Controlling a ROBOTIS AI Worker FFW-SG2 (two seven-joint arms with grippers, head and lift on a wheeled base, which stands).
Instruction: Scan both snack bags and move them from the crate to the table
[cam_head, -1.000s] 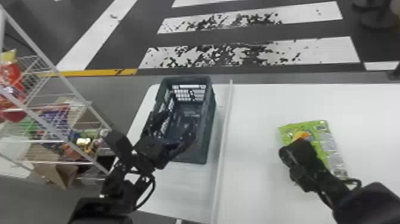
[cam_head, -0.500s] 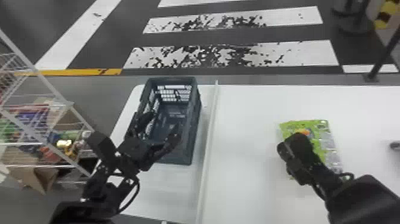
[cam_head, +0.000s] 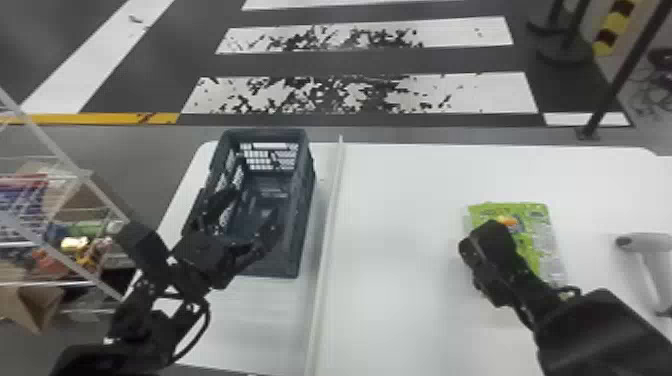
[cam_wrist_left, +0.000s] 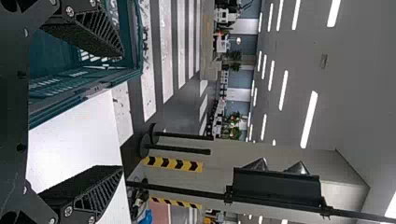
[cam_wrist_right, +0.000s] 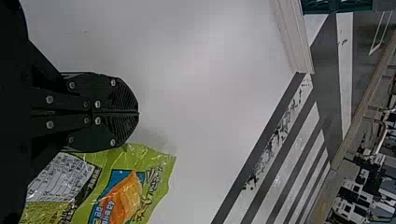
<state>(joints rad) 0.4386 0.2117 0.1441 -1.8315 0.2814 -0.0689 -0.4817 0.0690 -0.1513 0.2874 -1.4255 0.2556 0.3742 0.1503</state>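
Snack bag and right gripper farther right of divider, tips together; left gripper wide over crate.

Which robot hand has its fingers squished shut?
The right gripper, the one by the green snack bag: its two black fingers meet. The left gripper, at the dark crate, has its fingers spread wide apart.

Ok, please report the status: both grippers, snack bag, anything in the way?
Left gripper open at the crate. Right gripper shut, by green snack bag on table. White strip between bag and crate.
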